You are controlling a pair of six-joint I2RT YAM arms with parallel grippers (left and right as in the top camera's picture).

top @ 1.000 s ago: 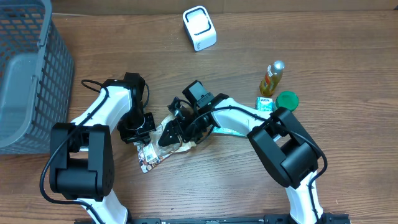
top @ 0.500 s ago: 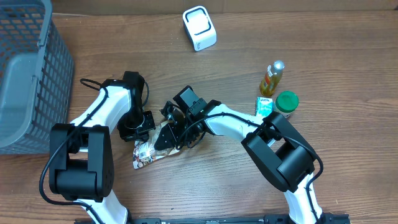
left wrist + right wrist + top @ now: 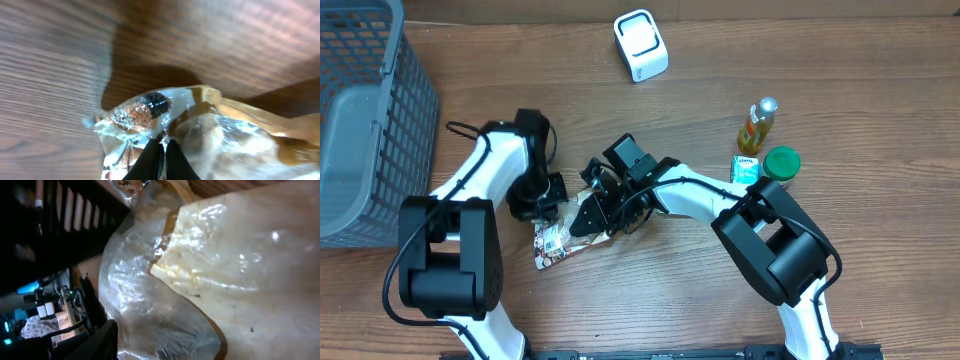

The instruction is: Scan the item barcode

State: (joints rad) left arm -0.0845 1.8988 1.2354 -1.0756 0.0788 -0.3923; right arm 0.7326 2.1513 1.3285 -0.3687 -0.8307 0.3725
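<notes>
Plastic snack packet (image 3: 552, 245) tight between left jaws; right jaws close by, grip unclear

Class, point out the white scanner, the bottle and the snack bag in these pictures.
scanner (image 3: 641, 44): overhead view, middle of its top face.
bottle (image 3: 755, 130): overhead view, its amber body.
snack bag (image 3: 551, 246): overhead view, its printed lower-left end.
</notes>
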